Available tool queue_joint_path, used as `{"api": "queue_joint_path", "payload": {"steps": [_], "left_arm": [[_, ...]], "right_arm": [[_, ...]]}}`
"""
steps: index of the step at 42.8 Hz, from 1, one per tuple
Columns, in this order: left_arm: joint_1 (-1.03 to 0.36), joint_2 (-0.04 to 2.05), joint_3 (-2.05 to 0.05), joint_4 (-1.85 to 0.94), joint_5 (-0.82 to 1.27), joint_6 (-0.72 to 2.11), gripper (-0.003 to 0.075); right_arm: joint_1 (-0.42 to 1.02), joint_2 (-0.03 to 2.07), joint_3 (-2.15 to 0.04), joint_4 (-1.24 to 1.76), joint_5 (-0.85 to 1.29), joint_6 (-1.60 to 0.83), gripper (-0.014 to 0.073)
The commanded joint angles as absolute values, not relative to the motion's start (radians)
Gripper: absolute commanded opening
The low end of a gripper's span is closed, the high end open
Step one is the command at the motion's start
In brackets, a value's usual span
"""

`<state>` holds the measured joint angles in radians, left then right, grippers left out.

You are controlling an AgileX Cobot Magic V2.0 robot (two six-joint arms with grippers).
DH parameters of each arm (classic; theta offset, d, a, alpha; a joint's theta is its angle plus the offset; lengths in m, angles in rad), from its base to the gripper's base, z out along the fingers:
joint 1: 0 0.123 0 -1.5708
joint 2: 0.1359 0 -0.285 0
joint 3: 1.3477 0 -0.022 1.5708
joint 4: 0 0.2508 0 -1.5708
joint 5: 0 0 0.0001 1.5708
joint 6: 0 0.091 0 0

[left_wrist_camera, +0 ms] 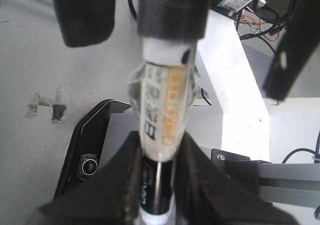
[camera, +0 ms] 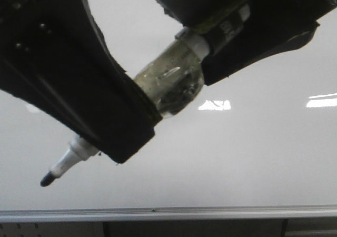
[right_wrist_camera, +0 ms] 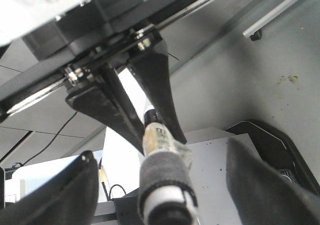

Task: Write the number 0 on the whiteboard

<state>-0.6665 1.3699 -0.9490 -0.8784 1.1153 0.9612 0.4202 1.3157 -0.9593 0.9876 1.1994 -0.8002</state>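
Note:
The whiteboard point(camera: 253, 158) fills the front view, glossy white-grey, with its silver frame point(camera: 168, 213) along the bottom. No number 0 shows on it. My left gripper point(camera: 124, 142) is shut on a marker point(camera: 168, 84) whose body is wrapped in clear tape. The marker's dark tip point(camera: 46, 180) points down-left, close over the board. In the left wrist view my left gripper point(left_wrist_camera: 161, 145) clamps the marker point(left_wrist_camera: 162, 105). My right gripper point(camera: 226, 31) is open, with its fingers point(right_wrist_camera: 65, 195) wide apart on either side of the marker's grey-sleeved back end point(right_wrist_camera: 165, 177), not touching it.
Two bright light reflections point(camera: 215, 105) point(camera: 322, 101) lie on the board. The wrist views show the grey floor point(left_wrist_camera: 30, 60), a black base point(left_wrist_camera: 82, 145), a white cabinet point(left_wrist_camera: 235, 95) and cables behind the arms.

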Motion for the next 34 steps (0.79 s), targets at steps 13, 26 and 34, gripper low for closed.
{"api": "queue_joint_path", "payload": {"steps": [13, 26, 34], "left_arm": [[-0.674, 1.337, -0.98, -0.954, 1.108, 0.967, -0.0019], [-0.674, 1.337, -0.98, -0.958, 1.091, 0.967, 0.0186], [-0.674, 1.337, -0.98, -0.958, 1.056, 0.967, 0.0607]], "right_arm": [[0.422, 1.296, -0.991, 1.063, 1.243, -0.818, -0.0058], [0.422, 1.296, -0.991, 1.075, 1.242, -0.858, -0.0068], [0.422, 1.296, -0.991, 1.077, 1.242, -0.858, -0.0068]]}}
